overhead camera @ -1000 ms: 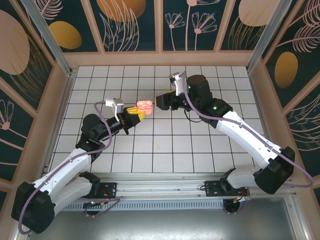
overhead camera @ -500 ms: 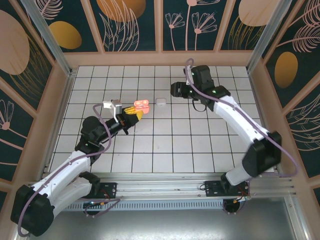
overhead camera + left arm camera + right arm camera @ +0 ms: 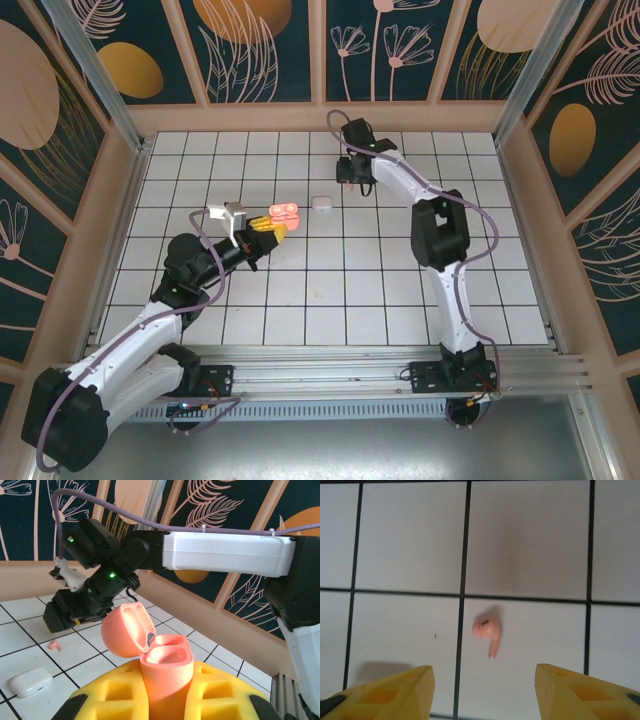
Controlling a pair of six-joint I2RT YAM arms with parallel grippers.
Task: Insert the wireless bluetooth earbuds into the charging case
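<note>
My left gripper [image 3: 270, 229] is shut on the salmon-pink charging case [image 3: 284, 211], held upright between its yellow fingers [image 3: 107, 700]. The case [image 3: 166, 666] has its lid [image 3: 124, 630] flipped open and both wells look empty. One salmon-pink earbud [image 3: 487, 629] lies on a white tile, stem toward me, just ahead of my right gripper [image 3: 485, 692]. That gripper is open, its fingertips wide apart and clear of the earbud. In the top view my right gripper [image 3: 348, 172] points down at the far middle of the table. The earbud [image 3: 55, 645] also lies beyond the held case.
A closed white case [image 3: 323, 204] lies on the tiles between the two grippers, seen too as the white case [image 3: 31, 681] at lower left. The right arm [image 3: 432, 225] stretches far across the table. A wooden wall [image 3: 320, 118] borders the back of the tiled table.
My right arm swung away from the pink case toward the back and turned its gripper down over the pink earbud, uncovering the white case. The left gripper has kept still with the case.
</note>
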